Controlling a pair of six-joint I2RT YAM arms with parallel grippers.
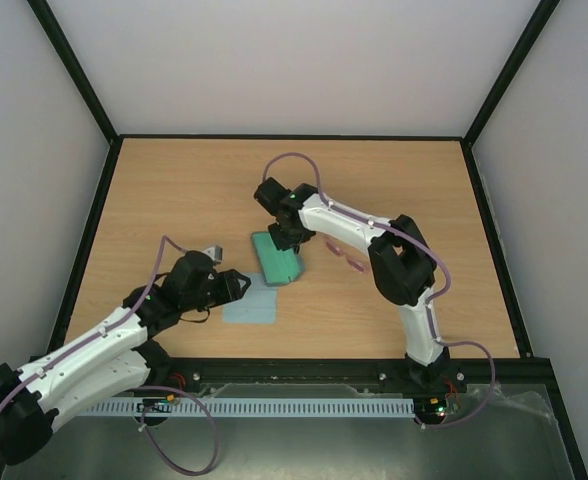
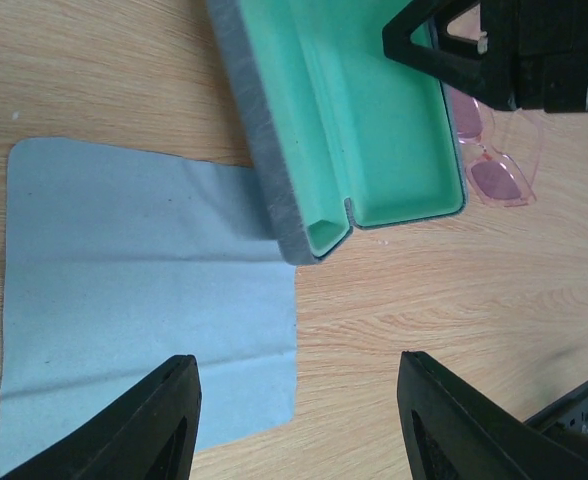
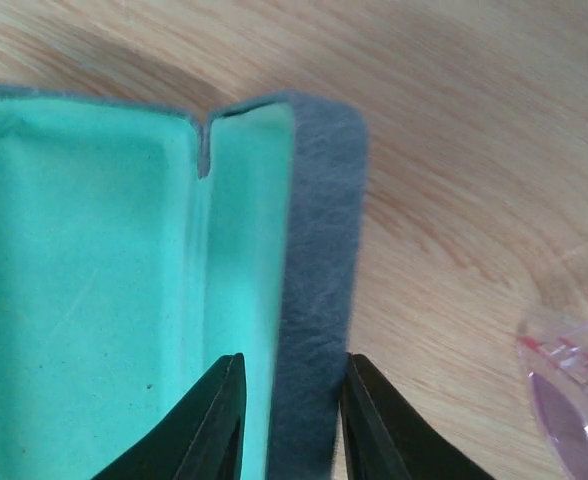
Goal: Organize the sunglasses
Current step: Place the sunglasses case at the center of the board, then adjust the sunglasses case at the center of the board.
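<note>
The pink translucent sunglasses (image 1: 344,256) lie folded on the wooden table, just right of the open grey-blue case (image 1: 274,258) with green lining. In the left wrist view the sunglasses (image 2: 499,175) lie beyond the case (image 2: 364,130). In the right wrist view they (image 3: 574,400) show at the lower right. My right gripper (image 1: 286,240) straddles the case's grey side wall (image 3: 314,280), one finger inside on the lining, one outside, closed on it (image 3: 292,420). My left gripper (image 2: 299,420) is open and empty over the right edge of the pale blue cloth (image 2: 124,280).
The cloth (image 1: 250,305) lies flat in front of the case, its far corner tucked under the case. Black rails (image 1: 104,200) frame the table on both sides and at the back. The right arm's gripper (image 2: 474,50) shows above the case in the left wrist view.
</note>
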